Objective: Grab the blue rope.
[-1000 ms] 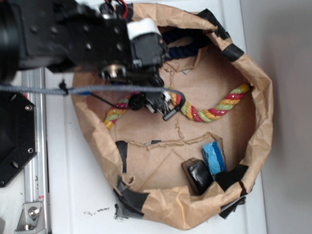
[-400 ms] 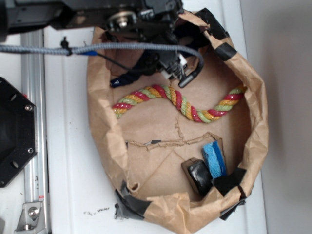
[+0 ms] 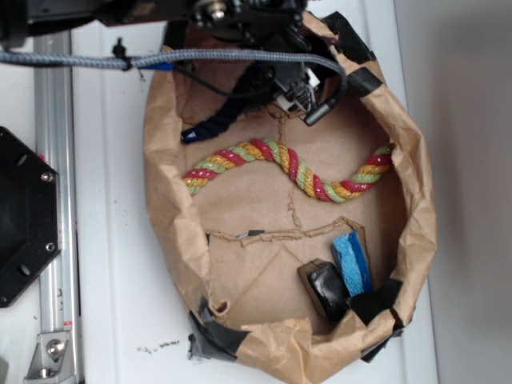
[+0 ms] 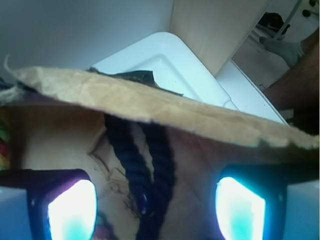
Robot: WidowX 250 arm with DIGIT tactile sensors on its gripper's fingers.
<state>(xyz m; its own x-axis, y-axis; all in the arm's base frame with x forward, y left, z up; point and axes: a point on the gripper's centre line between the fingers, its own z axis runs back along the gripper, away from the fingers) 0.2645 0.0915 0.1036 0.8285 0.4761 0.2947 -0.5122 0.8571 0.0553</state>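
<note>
The blue rope (image 3: 210, 128), thick and dark navy, lies at the top of the paper bag's floor; its left end pokes out from under the arm and the rest is hidden by it. My gripper (image 3: 294, 92) hangs over that spot near the bag's far rim. In the wrist view the blue rope (image 4: 160, 155) runs as two strands side by side, straight down the gap of my gripper (image 4: 155, 200). The glowing pads (image 4: 72, 210) stand wide apart on either side, touching nothing. The gripper is open.
A red-yellow-green twisted rope (image 3: 288, 164) snakes across the middle of the brown paper bag (image 3: 164, 200). A light-blue sponge block (image 3: 352, 260) and a black object (image 3: 326, 290) sit at the lower right. A metal rail (image 3: 56, 200) runs along the left. A grey cable (image 3: 80, 60) crosses the top.
The arm has moved up the picture, off the multicoloured rope and toward the bag's far rim. The blue rope's left end has come into sight. The jaws stay apart.
</note>
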